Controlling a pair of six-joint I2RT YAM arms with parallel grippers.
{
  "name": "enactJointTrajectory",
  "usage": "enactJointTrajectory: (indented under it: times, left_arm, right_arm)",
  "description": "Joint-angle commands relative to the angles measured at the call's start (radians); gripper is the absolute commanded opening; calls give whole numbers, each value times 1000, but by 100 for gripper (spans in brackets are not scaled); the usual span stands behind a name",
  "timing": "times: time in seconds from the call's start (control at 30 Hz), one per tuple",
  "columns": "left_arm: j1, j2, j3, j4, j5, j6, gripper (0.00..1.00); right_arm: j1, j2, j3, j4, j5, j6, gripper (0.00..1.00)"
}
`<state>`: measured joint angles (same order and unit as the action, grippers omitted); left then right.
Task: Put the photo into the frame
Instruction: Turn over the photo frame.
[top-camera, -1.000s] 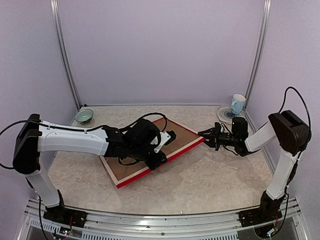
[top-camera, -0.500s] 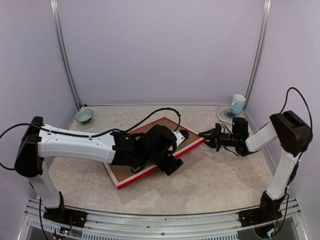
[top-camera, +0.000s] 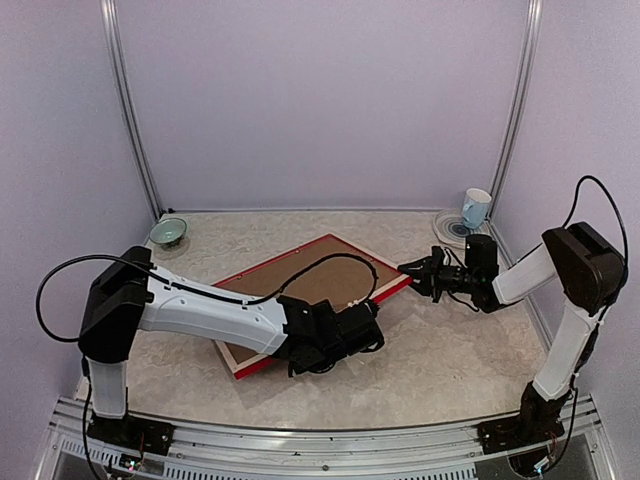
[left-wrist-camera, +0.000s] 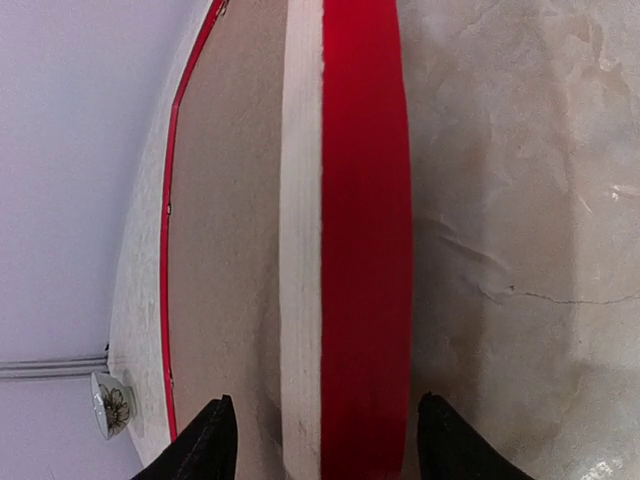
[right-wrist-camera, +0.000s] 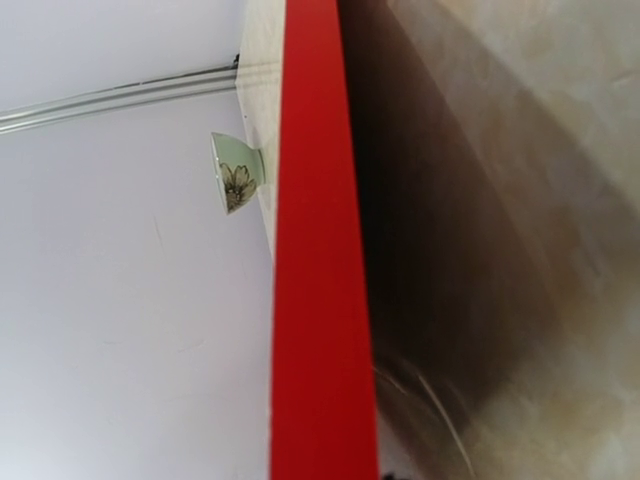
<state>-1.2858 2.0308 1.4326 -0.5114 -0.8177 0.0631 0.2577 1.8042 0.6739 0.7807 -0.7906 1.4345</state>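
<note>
The frame (top-camera: 300, 295) lies back-up. Jaws of the right gripper (top-camera: 412, 272) clamp its right corner, seemingly steadying it; jaws of the left gripper (left-wrist-camera: 327, 450) straddle the near edge, parted, not gripping.

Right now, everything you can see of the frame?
The frame is a large rectangle, red edges, pale wood back rim, lying back-up and slantwise on the table with a brown backing board in it. The right gripper pinches its right corner, which looks raised. The left gripper straddles the near long edge, open, not touching. A black cable loops over it.
</note>
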Motion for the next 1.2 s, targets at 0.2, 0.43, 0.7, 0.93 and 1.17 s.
enactJointTrajectory:
  times: [0.2, 0.43, 0.7, 0.93, 1.17]
  left_arm:
    - [-40, 3, 18, -4, -199, 46, 25]
    - [-38, -30, 0, 50, -187, 58, 2]
    - [37, -137, 51, 62, -47, -8, 1]
    - [84, -184, 209, -17, 26, -51, 1]
    - [117, -165, 466, -132, 42, -104, 1]
  right_arm:
    - [8, -23, -10, 49, 9, 6, 20]
    - [8, -41, -8, 49, -2, -11, 47]
    - [-5, -194, 42, -264, 45, -299, 99]
    - [-36, -439, 59, -597, 249, -556, 99]
    - [-49, -574, 145, -773, 401, -681, 99]
